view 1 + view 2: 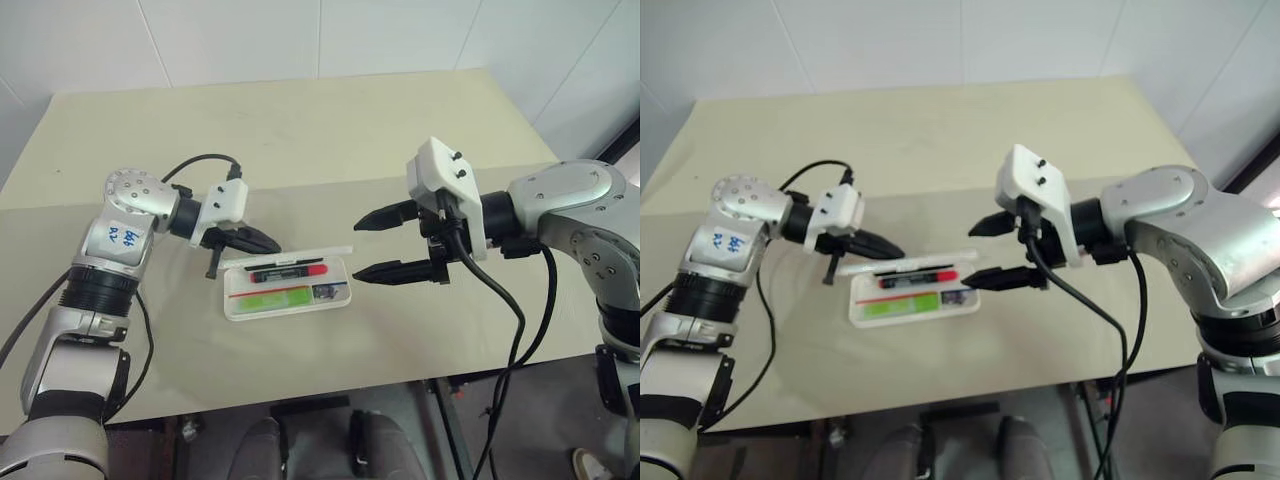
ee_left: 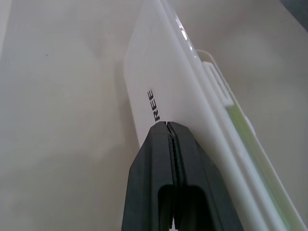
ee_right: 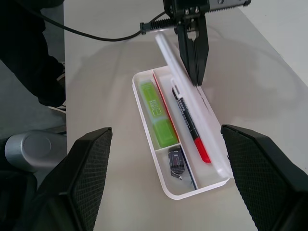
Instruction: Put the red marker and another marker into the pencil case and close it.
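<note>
Lying open on the counter (image 1: 300,130) nearest the front edge, the pencil case (image 1: 288,290), lid tilted partway up along its far side. Sitting inside the near compartment, the light green marker (image 3: 156,113); resting behind a thin red line, the red marker (image 3: 190,122), red cap toward the right. Hovering just right of the case with fingers spread wide and grasping nothing, the right gripper (image 1: 385,245). Pressing against the lid's outer face with fingers clenched together, the left gripper (image 1: 258,241).

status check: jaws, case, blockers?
Left gripper shut, tip against raised lid. Right gripper open, empty. White plastic hinged pencil case holds red-capped black marker, light green marker.
</note>
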Available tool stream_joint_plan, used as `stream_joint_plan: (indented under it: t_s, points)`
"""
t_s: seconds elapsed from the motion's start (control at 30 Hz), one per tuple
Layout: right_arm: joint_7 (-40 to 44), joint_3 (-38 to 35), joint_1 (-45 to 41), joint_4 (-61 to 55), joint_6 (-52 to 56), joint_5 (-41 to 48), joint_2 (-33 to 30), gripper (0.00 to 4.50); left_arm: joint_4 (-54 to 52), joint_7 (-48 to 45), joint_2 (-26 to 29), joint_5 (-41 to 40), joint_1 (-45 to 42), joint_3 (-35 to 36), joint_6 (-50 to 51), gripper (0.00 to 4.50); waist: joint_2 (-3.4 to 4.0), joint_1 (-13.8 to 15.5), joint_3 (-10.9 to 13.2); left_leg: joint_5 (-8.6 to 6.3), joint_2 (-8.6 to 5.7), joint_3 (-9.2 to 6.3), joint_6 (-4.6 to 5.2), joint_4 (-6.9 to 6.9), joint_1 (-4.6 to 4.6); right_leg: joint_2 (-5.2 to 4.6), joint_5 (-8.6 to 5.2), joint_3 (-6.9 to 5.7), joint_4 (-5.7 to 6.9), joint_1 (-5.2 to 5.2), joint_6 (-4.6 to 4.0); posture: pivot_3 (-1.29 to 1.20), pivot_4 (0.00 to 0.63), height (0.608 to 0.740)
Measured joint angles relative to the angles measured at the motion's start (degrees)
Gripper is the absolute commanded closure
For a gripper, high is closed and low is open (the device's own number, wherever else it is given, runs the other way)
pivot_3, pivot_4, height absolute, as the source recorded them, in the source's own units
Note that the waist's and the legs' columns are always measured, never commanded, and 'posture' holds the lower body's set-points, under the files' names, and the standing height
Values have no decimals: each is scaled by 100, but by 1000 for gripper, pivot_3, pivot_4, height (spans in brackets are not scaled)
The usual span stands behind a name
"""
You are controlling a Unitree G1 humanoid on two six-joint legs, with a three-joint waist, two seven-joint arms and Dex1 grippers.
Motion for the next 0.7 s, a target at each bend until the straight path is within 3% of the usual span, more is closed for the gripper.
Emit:
stream_joint_plan:
  t_s: [0.7]
  points:
    - [-251, -137, -86, -112, 108, 307, -132, 657, -331, 380, -188, 633, 489, -481, -771, 4469, 0, 47, 0, -2, 0, 0, 4, 6, -1, -1, 0, 0, 1, 1, 0, 0, 150, 740]
